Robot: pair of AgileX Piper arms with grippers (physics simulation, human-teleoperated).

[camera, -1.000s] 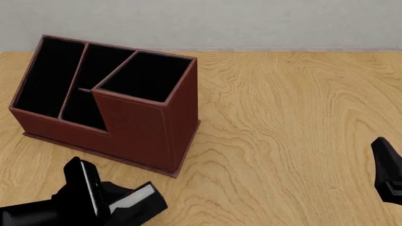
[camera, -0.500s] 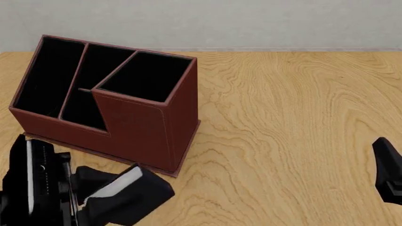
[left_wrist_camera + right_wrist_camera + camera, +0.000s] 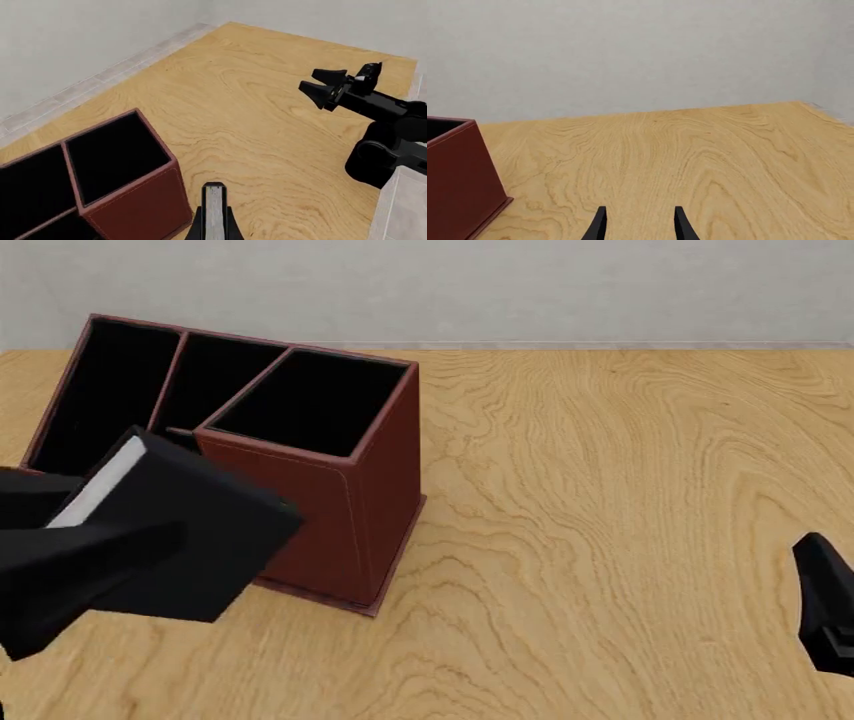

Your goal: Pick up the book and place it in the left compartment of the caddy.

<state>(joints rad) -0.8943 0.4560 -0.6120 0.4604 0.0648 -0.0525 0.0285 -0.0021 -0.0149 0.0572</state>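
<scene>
The book (image 3: 187, 535), black with a white page edge, is held in the air in front of the caddy's low front left part and hides it. My left gripper (image 3: 67, 555) is shut on the book. In the left wrist view the book's thin edge (image 3: 213, 210) shows between the fingers. The red-brown caddy (image 3: 367, 475) stands at the back left of the table. Its left compartment (image 3: 100, 390) is a long black slot, open at the top. My right gripper (image 3: 830, 605) is open and empty at the right edge, and it also shows in its own view (image 3: 639, 227).
The caddy's tall square compartment (image 3: 113, 152) lies just ahead of the left wrist camera. The right arm (image 3: 373, 105) shows across the wooden table (image 3: 614, 490). A corner of the caddy (image 3: 454, 180) appears in the right wrist view. A grey wall runs behind the table.
My left gripper has lifted the book from the table's near edge up and towards the caddy, so it now covers the caddy's low front. The right arm has stayed put.
</scene>
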